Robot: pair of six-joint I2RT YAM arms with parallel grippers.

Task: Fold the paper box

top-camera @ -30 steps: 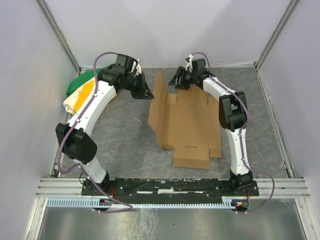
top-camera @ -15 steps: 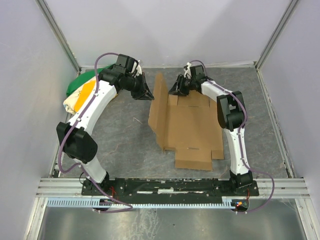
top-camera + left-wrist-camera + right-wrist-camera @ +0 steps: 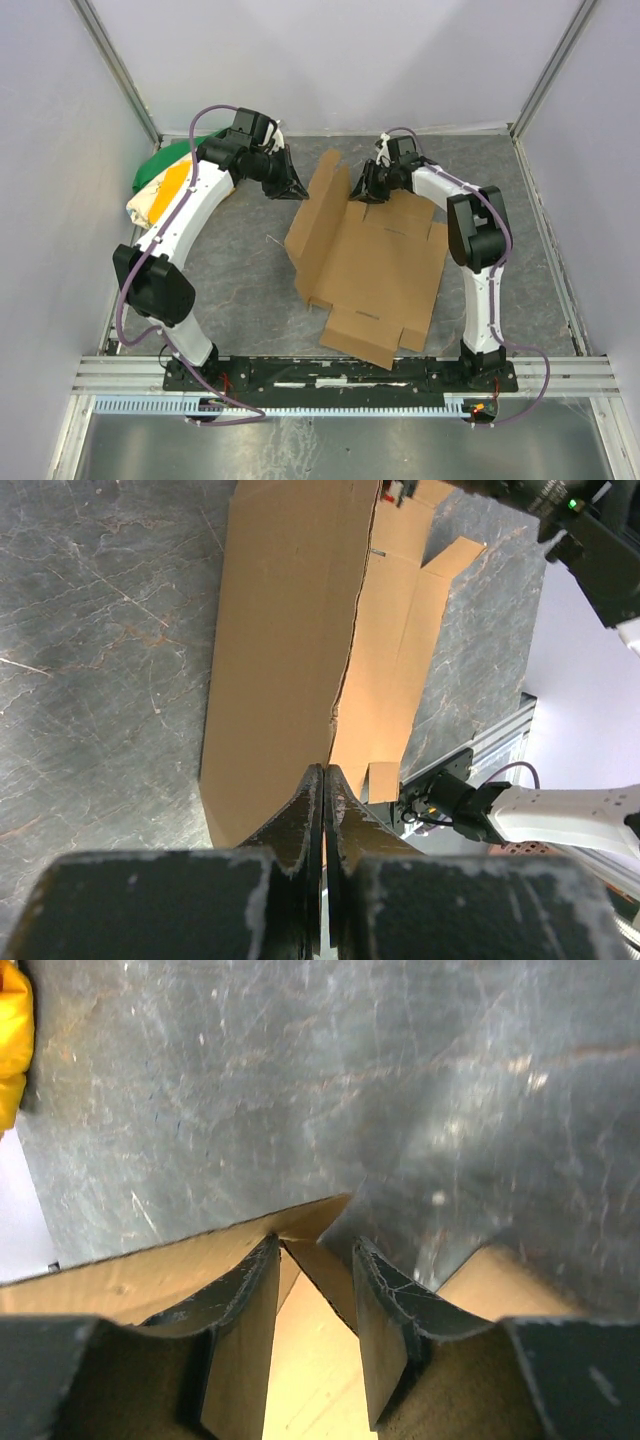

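Brown paper box point(image 3: 375, 262) on the counter point(image 3: 240, 275); left hand point(image 3: 322, 772) shut, empty; right wrist view shows right hand point(image 3: 316, 1252) part-open astride a flap.

We read no text, label, brand, number or sign in any view. The flat brown corrugated cardboard sheet point(image 3: 370, 265) shows small dark marks on otherwise plain faces, on the overhead view. Any markings on the arms are too small to make out.
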